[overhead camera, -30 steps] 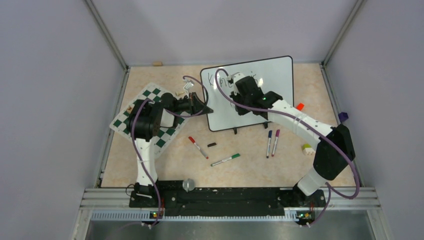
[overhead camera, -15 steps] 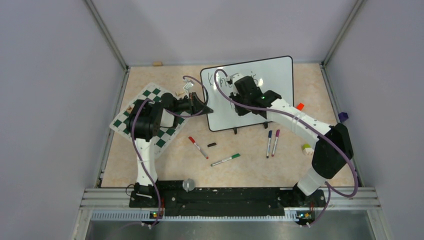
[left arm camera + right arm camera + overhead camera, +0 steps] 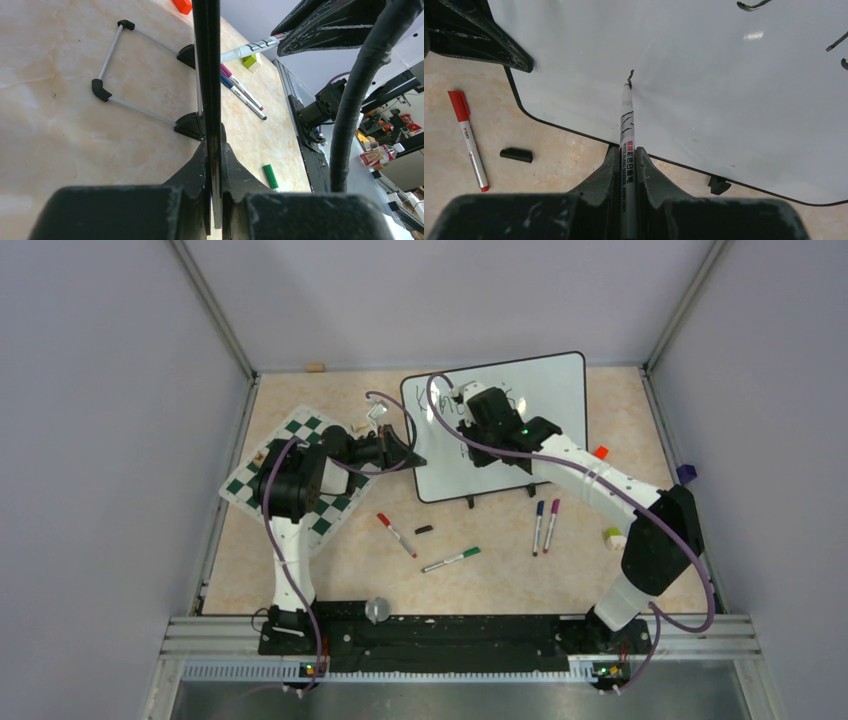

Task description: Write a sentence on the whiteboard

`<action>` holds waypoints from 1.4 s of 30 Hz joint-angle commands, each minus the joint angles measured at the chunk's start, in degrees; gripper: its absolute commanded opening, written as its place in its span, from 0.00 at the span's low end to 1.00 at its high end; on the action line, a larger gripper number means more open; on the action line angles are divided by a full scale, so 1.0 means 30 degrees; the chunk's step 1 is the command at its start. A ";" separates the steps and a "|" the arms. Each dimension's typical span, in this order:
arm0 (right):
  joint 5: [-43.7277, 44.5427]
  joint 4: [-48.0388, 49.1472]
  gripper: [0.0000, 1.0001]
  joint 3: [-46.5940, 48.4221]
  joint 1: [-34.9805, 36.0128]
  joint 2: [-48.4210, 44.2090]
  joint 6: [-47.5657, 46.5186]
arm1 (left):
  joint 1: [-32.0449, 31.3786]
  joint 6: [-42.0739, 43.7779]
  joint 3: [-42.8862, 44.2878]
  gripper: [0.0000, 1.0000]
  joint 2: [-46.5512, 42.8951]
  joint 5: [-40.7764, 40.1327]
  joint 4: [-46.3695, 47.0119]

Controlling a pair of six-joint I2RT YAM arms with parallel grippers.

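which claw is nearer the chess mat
Left: the left claw clamps the whiteboard's edge near the chess mat; the right claw holds a marker over it, farther away.

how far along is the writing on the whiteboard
Done: some writing sits near the far edge of the whiteboard, partly hidden by the right arm. In hand: the left pincer clamps the board's edge while the right pincer holds a marker, tip on the board at a small stroke lower down. Left: the rest of that lower line.
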 commanded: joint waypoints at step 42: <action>0.2546 0.0219 0.00 0.0244 -0.0089 -0.0109 0.1161 | -0.0183 0.1120 0.0229 0.00 -0.0442 0.0502 0.3013</action>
